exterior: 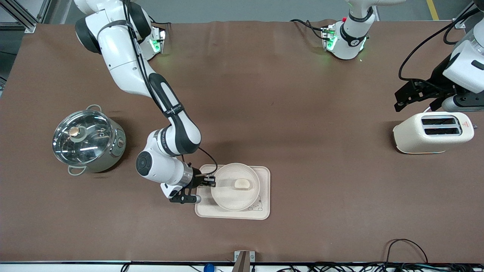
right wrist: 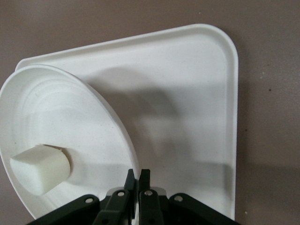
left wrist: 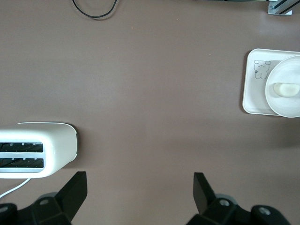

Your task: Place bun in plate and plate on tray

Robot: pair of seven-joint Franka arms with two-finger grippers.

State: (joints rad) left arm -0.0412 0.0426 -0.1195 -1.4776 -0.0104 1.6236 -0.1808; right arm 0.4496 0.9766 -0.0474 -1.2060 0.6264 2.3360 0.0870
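1. Tray point(exterior: 265, 189): lies flat on the table toward the front camera's edge, between the pot point(exterior: 89, 140) and the toaster point(exterior: 433, 132). The right gripper holds the plate just over it.
2. Plate point(exterior: 227, 196): sits over the tray; the right wrist view shows its rim raised above the tray floor, so I judge it not fully set down. Advice for this step: lower it level until it seats inside the tray's edge, then part the fingers and draw back sideways, so the plate does not tip.
3. Right gripper point(exterior: 212, 182): clamped on the plate rim at the edge toward the right arm's end of the table; fingers pinched tight.
4. Left gripper point(left wrist: 140, 187): waits over the toaster, fingers spread wide, holding nothing.
5. Bun point(exterior: 242, 184): rests in the plate, near its middle, apart from the right gripper.
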